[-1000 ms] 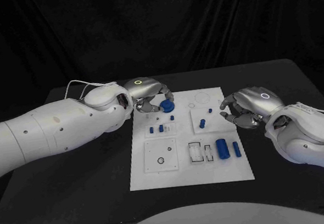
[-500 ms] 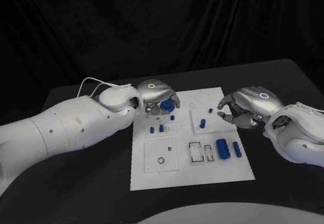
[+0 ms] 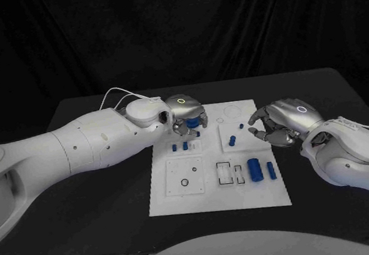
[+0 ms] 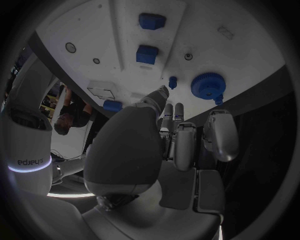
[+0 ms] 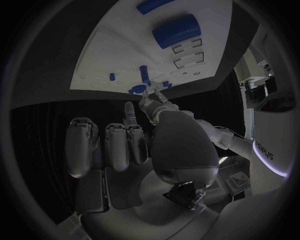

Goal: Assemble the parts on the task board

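The left hand (image 3: 185,110) hangs over the far left part of the white task board (image 3: 220,198), which lies flat in the middle of the black desk (image 3: 85,209). In the left wrist view its fingers (image 4: 182,142) are loosely curled and apart, with nothing between them; a round blue gear-like part (image 4: 207,85) sits on the board just beyond the fingertips, not touched. Close beside that part stands a small blue peg (image 4: 172,81), and farther out from the hand are two blue blocks (image 4: 147,54) in a row.

The right hand (image 3: 279,122) hovers off the board's right edge, over the desk, about level with the board's far half. Its fingers (image 5: 119,145) are bent inward side by side and hold nothing. Ahead of this hand, on the board, lies a large blue cylinder (image 5: 176,30) on its side, with a slimmer blue pin (image 5: 155,5) beyond it. Nearer its fingertips a short blue pin (image 5: 144,74) stands on the board.

The two hands are well apart, with the board's far end between them.
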Available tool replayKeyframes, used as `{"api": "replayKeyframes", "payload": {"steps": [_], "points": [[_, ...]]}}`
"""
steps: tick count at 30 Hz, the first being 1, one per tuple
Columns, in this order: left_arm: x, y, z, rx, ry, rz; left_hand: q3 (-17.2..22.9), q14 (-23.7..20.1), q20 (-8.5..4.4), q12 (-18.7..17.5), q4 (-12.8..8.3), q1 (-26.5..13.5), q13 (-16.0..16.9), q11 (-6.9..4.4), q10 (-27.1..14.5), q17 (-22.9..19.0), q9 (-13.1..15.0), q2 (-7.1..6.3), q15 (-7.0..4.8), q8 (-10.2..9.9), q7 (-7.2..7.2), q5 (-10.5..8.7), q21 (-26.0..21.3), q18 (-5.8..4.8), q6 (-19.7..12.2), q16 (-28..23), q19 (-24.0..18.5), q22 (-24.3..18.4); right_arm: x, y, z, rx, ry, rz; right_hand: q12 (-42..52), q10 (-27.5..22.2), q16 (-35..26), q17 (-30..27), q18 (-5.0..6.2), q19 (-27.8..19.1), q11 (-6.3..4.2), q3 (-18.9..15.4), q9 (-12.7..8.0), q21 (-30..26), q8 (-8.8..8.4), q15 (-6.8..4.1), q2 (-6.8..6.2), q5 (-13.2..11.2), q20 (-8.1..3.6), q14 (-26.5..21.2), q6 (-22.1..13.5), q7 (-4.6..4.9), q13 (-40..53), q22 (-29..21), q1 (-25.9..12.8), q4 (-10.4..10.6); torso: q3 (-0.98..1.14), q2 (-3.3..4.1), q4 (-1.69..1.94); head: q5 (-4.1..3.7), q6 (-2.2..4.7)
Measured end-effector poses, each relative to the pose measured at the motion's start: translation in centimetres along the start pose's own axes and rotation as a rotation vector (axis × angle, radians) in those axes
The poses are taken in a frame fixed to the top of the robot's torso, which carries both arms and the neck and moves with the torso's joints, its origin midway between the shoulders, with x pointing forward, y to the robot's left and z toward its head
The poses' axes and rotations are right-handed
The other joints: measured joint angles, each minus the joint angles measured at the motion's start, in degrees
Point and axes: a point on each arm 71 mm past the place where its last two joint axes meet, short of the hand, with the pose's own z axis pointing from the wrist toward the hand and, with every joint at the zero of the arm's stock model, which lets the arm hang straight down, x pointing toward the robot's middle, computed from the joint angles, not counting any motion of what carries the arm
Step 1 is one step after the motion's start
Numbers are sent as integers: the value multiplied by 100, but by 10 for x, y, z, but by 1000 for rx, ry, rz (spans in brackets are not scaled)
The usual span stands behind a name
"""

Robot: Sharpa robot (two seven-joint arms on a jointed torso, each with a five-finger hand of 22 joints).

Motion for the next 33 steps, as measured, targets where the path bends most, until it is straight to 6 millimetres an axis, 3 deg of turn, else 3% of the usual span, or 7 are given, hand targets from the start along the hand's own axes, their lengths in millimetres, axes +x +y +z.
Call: {"api": "replayKeyframes", "payload": {"steps": [11,19,26,33], "points": [[6,-1,5,-24,45,-6,-18,-22,0,-26,18,-23,-18,8,51,-26,-9,23,21,0,3,-21,-36,0,3,0,0,0,1,0,2,2,3,5,-24,0,0,0,0,0,0,40,-11,0,-24,-21,32,5,0,21,0,0,0,0,32,-8,3,-2,1,-12,0],[11,-4,10,-34,60,-11,118,-22,0,-112,-118,15,-54,20,206,-21,-23,61,21,0,124,422,-36,-1,123,0,0,0,1,0,2,-1,4,10,-24,0,0,0,0,0,0,40,-12,0,-24,-21,32,26,0,21,0,0,0,0,32,-8,2,-2,3,-30,0],[14,-5,12,-36,57,-13,237,-22,0,-115,-174,23,-77,30,483,-63,4,114,22,45,164,532,-36,0,389,0,0,-1,1,0,2,-3,5,13,-24,0,0,0,0,0,0,40,-15,0,-24,-21,32,26,0,21,0,0,0,-1,32,-8,2,-1,2,-41,0],[17,-3,14,-46,45,-11,292,-21,0,-200,-229,23,-123,42,660,-110,5,114,21,73,184,532,-36,0,451,0,0,-1,2,0,3,-3,6,14,-24,0,0,0,0,0,0,40,-15,0,-24,-21,32,25,0,21,0,0,0,-1,32,-8,2,0,-1,-28,0]]}}
